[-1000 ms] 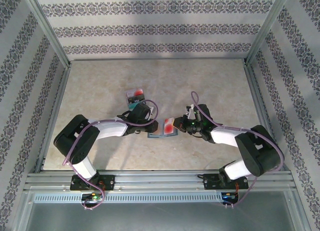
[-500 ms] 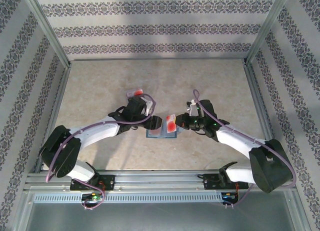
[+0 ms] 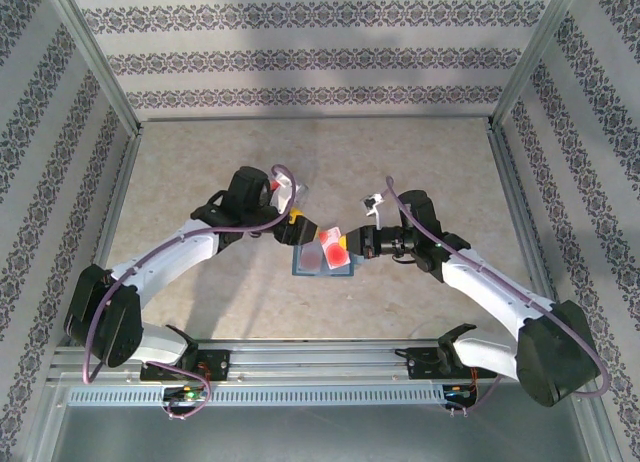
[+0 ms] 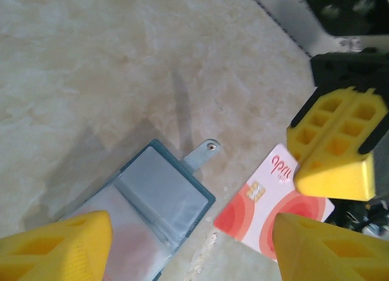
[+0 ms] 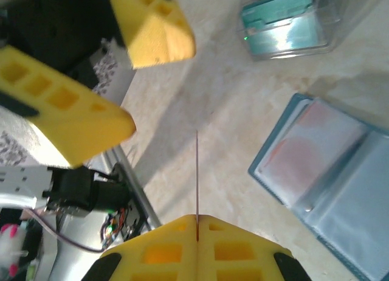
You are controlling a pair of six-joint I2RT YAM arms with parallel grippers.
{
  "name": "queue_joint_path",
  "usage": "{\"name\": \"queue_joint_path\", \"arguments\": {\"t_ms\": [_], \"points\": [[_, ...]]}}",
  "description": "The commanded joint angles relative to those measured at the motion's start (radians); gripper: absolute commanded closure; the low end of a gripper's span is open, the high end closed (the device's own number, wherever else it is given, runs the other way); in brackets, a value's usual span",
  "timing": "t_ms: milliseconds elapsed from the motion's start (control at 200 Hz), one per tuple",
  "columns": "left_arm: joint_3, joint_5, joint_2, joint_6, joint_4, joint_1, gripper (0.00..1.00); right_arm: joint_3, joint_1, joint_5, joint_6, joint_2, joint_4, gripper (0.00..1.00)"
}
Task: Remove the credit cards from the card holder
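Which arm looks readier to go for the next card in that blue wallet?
Left, probably. The left gripper is open and empty, aimed at the red-circle card. The right gripper is shut on the red-circle card and would have to set that down first.

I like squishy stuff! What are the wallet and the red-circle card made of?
Card holder: probably soft blue-grey fabric or faux leather, matte at the edges, with clear shiny plastic pockets that catch glare. Credit card: likely thin, stiff, glossy plastic; it looks flat, and hair-thin edge-on.
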Motion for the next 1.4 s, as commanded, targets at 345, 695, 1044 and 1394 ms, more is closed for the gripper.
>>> {"name": "queue_joint_path", "arguments": {"t_ms": [345, 695, 1044, 1394], "points": [[0.070, 0.304, 0.080, 0.146, -0.133, 0.004, 0.38, 0.067, 0.040, -0.175, -0.079, -0.018, 0.008, 1.00], [0.038, 0.419, 0.071, 0.106, -0.079, -0.005, 0.73, 0.088, 0.044, -0.177, -0.104, 0.002, 0.014, 1.00], [-0.022, 0.428, 0.020, 0.006, 0.044, -0.012, 1.00, 0.082, 0.027, -0.127, -0.093, -0.009, 0.037, 0.88], [-0.281, 0.122, -0.215, -0.319, 0.596, -0.008, 1.00, -0.101, -0.035, 0.094, 0.038, -0.241, 0.183, 0.36]]}}
